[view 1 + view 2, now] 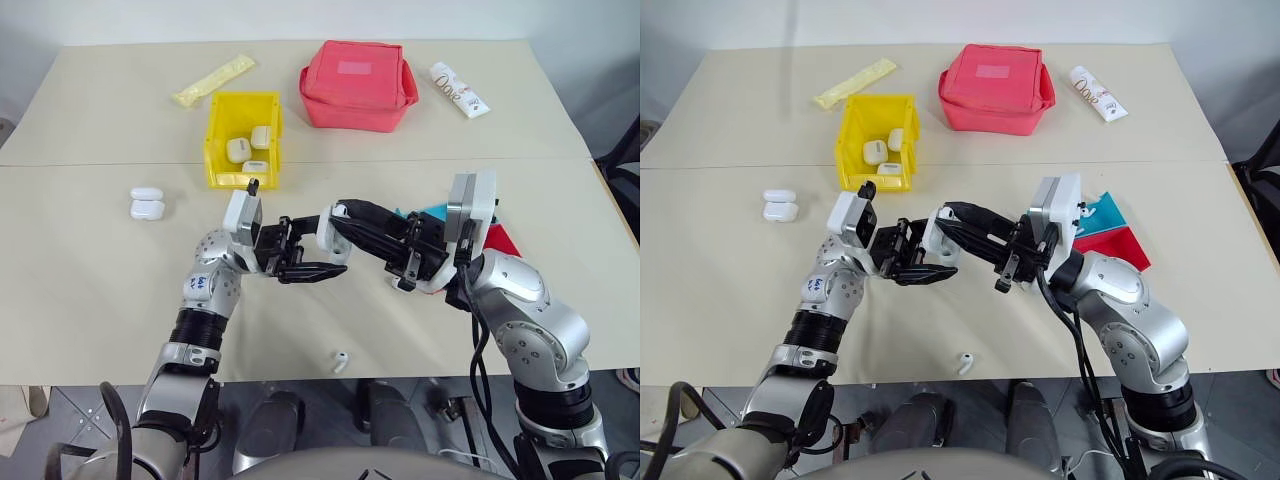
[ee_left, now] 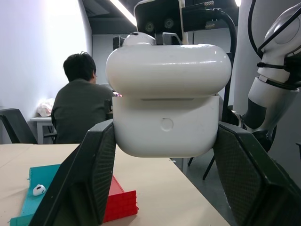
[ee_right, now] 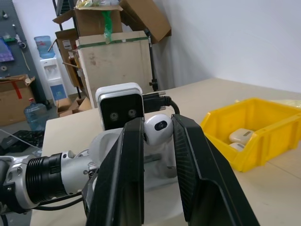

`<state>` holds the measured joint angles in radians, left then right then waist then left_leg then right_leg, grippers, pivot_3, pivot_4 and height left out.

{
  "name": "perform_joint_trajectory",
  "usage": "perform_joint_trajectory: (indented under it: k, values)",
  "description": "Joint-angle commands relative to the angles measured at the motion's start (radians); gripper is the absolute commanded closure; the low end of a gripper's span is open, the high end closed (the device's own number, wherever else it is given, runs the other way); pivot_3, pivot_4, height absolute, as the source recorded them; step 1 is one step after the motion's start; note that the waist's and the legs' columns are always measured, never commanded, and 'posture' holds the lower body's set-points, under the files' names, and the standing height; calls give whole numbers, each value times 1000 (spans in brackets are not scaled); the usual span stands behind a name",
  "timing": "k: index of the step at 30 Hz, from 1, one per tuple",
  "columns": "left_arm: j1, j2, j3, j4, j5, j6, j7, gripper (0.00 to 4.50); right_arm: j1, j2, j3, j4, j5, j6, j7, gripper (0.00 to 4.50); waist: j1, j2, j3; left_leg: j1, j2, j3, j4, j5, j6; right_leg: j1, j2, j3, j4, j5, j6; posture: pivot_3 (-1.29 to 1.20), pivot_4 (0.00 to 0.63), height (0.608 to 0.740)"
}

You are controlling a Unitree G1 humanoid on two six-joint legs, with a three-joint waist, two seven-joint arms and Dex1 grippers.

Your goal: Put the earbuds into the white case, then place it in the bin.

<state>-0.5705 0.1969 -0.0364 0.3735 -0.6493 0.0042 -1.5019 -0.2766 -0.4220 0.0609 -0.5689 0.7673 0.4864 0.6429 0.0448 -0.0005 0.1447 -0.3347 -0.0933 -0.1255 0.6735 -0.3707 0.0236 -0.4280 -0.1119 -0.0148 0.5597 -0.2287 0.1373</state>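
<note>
My left gripper (image 2: 164, 128) is shut on the white case (image 2: 167, 122), holding it by its sides above the table's middle; the lid is open, tipped back on its hinge. My right gripper (image 3: 157, 123) comes in from the right and pinches one of the earbuds (image 3: 158, 129) at its fingertips, right at the case (image 1: 331, 233). A second earbud (image 1: 340, 361) lies on the table near the front edge. A third (image 2: 39, 189) rests in the teal-and-red tray. The yellow bin (image 1: 215, 150) stands behind the grippers, to the left, with white cases inside.
One more white case lies open left of the bin. A red fabric pouch (image 1: 358, 83), a yellow packet (image 1: 213, 80) and a white tube (image 1: 459, 89) lie at the back. The teal-and-red tray (image 1: 1105, 232) sits beside my right arm. A person (image 2: 80, 108) sits beyond the table.
</note>
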Motion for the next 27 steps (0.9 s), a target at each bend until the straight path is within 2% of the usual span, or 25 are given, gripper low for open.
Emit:
perform_joint_trajectory:
  k: [1, 12, 27]
  values:
    - [-17, -11, 12, -4, -27, -2, -88, 1744, 10, 3, 9, -25, -4, -12, 18, 3984, 0, 0, 0, 0, 0, 0, 0, 0, 0, 0, 0, 0, 0, 0, 0, 0, 150, 740]
    - [-23, -38, 15, -15, -37, -7, -85, 1744, 92, -4, 53, 95, -112, -111, 101, 3984, -1, 0, 0, 0, 0, 0, 0, 0, 0, 0, 0, 0, 0, 0, 0, 0, 150, 740]
    - [-29, -65, 31, 9, -35, -55, -78, 1744, 187, -52, 49, 82, -83, -100, 152, 3984, -1, 0, 0, 0, 0, 0, 0, 0, 0, 0, 0, 0, 0, 0, 0, 0, 150, 740]
